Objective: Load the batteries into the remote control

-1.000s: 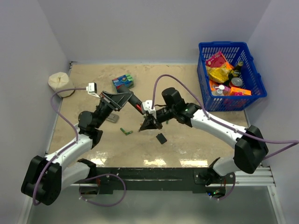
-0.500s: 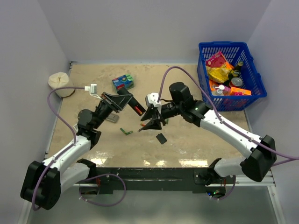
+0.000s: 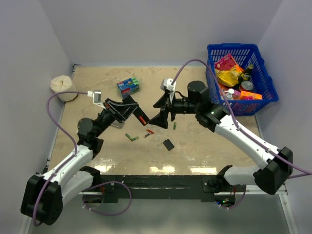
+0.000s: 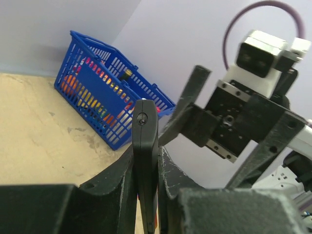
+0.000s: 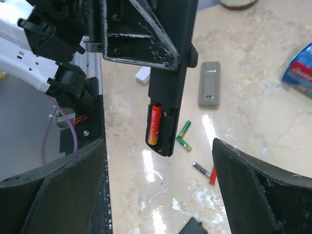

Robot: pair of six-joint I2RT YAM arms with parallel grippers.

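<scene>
Left pincer (image 3: 130,108) clamps the remote (image 5: 168,97), one battery (image 5: 154,124) in. Right pincer (image 3: 163,119), wide and empty, should grip the remote's free end

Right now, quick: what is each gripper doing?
Left gripper: closed on the remote control.
Right gripper: open, holding nothing.

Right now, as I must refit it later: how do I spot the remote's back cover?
On the beige table, find the loose batteries scattered mid-table. Just nearer the front edge lies the back cover: a small flat black rectangle, unlike those slim coloured cylinders.
</scene>
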